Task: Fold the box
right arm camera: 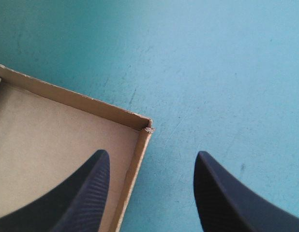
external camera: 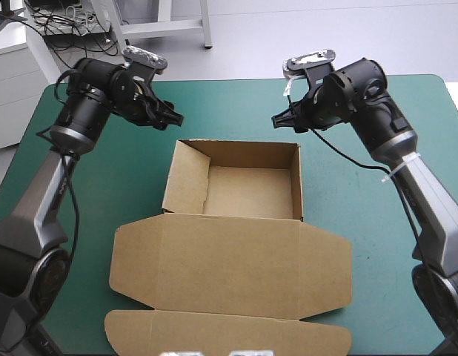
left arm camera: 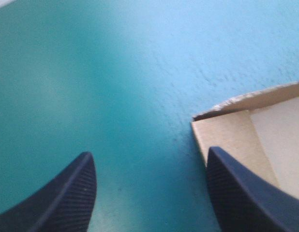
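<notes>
- Table (external camera: pixel 140 185): teal-green cover; it carries the box.
- Box (external camera: pixel 229 256): brown board, formed as an open tray with the lid flat.
  - The tray has four raised walls and stands about midway between the table's left and right edges, toward the far edge.
  - The lid lies flat on the cover from the tray's near wall toward the table's near edge. A side flap is spread out at each end, and a long front flap lies at the near edge.
- Left gripper (external camera: pixel 172 117): released, black fingers well apart, nothing held.
  - It hangs above the cover just beyond the tray's far left corner, tips pointing toward the other arm.
  - In its wrist view, one finger (left arm camera: pixel 241 193) stands in front of that corner's wall and inner face. The other (left arm camera: pixel 57 198) stands in front of bare cover.
  - No contact with the board shows.
- Right gripper (external camera: pixel 279 119): released, fingers equally wide apart, nothing held.
  - It hangs just beyond the tray's far right corner, tips pointing toward the left gripper and well apart from it.
  - In its wrist view, the corner lies ahead of the gap. One finger (right arm camera: pixel 77 198) is over the tray's inside and the other (right arm camera: pixel 227 198) over bare cover.
  - No contact with the board shows.
</notes>
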`<action>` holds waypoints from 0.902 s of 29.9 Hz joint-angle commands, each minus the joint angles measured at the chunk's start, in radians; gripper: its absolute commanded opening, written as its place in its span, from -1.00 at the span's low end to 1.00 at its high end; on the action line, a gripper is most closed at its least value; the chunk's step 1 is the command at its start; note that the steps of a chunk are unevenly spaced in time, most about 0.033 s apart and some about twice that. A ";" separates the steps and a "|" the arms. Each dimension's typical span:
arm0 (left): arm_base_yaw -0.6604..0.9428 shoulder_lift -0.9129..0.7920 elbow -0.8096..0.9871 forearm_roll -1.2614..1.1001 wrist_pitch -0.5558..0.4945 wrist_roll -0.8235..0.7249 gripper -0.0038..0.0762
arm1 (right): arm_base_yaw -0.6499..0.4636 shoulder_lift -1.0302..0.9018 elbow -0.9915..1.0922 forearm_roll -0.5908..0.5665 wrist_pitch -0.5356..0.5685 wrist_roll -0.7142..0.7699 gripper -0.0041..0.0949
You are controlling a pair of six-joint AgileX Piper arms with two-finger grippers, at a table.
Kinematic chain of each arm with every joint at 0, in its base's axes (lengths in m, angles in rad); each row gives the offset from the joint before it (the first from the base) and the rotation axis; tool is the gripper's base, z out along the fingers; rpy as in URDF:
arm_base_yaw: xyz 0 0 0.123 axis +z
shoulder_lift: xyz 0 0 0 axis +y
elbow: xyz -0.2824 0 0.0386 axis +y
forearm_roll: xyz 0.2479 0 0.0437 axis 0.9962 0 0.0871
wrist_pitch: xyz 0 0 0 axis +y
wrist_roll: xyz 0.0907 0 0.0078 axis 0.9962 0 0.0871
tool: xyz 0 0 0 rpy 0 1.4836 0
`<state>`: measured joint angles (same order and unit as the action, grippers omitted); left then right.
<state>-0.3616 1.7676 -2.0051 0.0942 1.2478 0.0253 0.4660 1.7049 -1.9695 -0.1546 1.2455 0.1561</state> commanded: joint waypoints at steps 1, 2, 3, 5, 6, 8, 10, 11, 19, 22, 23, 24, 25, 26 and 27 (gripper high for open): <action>0.000 -0.126 -0.032 0.111 0.037 -0.041 -0.03 | -0.007 -0.083 -0.030 -0.006 0.008 0.037 0.09; 0.000 -0.148 -0.032 0.125 0.037 -0.052 -0.16 | -0.007 -0.087 -0.030 0.007 0.008 0.039 0.09; 0.000 -0.168 -0.032 0.135 0.037 -0.052 -0.26 | -0.007 -0.087 -0.030 0.012 0.008 0.039 0.09; 0.000 -0.211 -0.032 0.146 0.037 -0.052 -0.58 | -0.007 -0.085 -0.028 0.012 0.008 0.039 0.09; 0.000 -0.229 -0.032 0.146 0.037 -0.052 -0.72 | -0.007 -0.085 -0.024 0.012 0.008 0.039 0.09; 0.000 -0.279 -0.024 0.143 0.037 -0.050 -0.92 | -0.007 -0.080 -0.004 0.012 0.008 0.039 0.09; 0.000 -0.336 0.001 0.132 0.037 -0.036 -0.93 | -0.007 -0.078 0.028 0.012 0.008 0.040 0.09; 0.000 -0.360 0.017 0.131 0.037 -0.034 -0.93 | -0.007 -0.076 0.052 0.012 0.008 0.052 0.09; 0.000 -0.621 0.274 0.100 0.018 -0.012 -0.93 | -0.007 -0.018 0.195 0.031 0.008 0.080 0.09; 0.000 -0.718 0.395 0.028 0.008 0.017 -0.93 | -0.007 0.021 0.212 0.040 0.008 0.080 0.09; 0.000 -0.745 0.433 0.012 0.002 0.022 -0.93 | -0.007 0.036 0.212 0.052 0.008 0.080 0.08; 0.000 -0.780 0.480 -0.004 -0.009 0.022 -0.93 | -0.007 0.050 0.212 0.063 0.008 0.080 0.08; 0.000 -0.814 0.529 -0.016 -0.025 0.022 -0.93 | -0.007 0.062 0.212 0.072 0.008 0.080 0.08; 0.000 -0.847 0.568 -0.021 -0.038 0.022 -0.93 | -0.007 0.076 0.212 0.075 0.008 0.080 0.08; 0.000 -0.879 0.618 -0.021 -0.056 0.022 -0.93 | -0.007 0.089 0.212 0.075 0.008 0.080 0.08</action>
<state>-0.3616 0.9720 -1.4647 0.0915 1.2489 0.0452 0.4660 1.8141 -1.7351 -0.0806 1.2424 0.2354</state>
